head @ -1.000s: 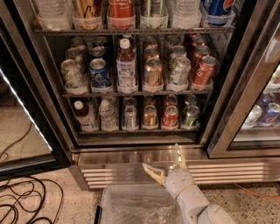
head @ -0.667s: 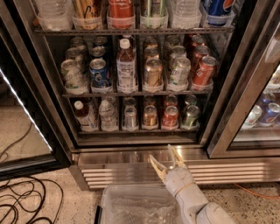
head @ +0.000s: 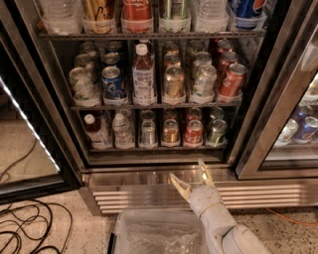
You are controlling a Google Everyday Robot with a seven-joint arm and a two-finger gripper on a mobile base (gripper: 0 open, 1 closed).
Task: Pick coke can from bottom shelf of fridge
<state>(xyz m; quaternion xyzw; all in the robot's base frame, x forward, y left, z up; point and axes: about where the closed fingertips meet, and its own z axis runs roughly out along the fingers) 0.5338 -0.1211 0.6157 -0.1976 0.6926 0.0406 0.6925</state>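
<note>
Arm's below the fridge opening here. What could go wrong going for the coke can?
The open tool sits low by the grille, under the bottom shelf; rising, it may clip the shelf edge. The coke can stands close between a bronze can and a green can; the tool could knock either.

1. Top rack, far right: the blue bottle [head: 247, 9] shows white lettering that reads as Pepsi.
2. Same rack: white script on the red-labelled bottle [head: 137, 10], too blurred to read.
3. Down on the bottom shelf [head: 154, 148], the coke can [head: 194, 133] has white marks that are not legible.
4. The end effector [head: 186, 169] hovers before the grille [head: 149, 193], under the fridge [head: 54, 99] opening, fingers spread.
</note>
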